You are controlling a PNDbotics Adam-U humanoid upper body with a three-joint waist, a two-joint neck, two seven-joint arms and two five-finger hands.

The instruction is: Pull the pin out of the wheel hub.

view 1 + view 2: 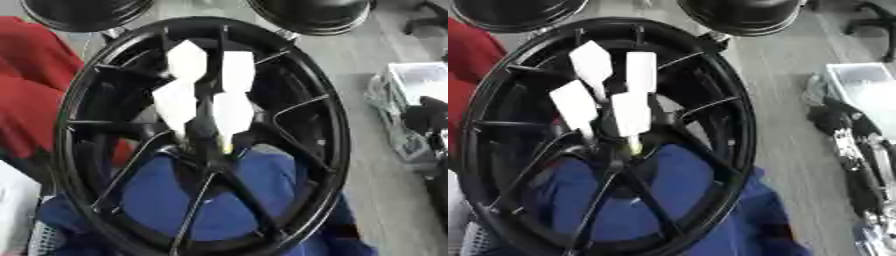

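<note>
I have the wheel (203, 135) filling most of both views, a black spoked rim tilted toward me, with blue cloth (188, 200) showing through its lower spokes and red fabric (26, 100) off to its left. At the hub (203, 142) four white flat-bladed pins stand in a cluster: two upper ones (186, 62) (237, 70) and two lower ones (175, 105) (232, 114), their narrow ends running down into the hub centre. The lower right pin ends in a yellowish tip just above the hub. As far as I can judge, all four are seated, so the pull has not begun and the whole task is left. My right hand (859, 150) shows in both views, at the right edge: a dark arm with silver joints reaching down beside a grey floor (385, 200), well apart from the wheel and touching nothing of the task. I cannot tell whether its fingers are spread or curled; the shape is too muddled. My left hand shows in neither view. A pale bin (868, 85) sits near the right arm, and two more dark rims (83, 12) (311, 15) lie beyond the wheel at the top. My next job, I reckon, is to bring a hand across to the pins.
</note>
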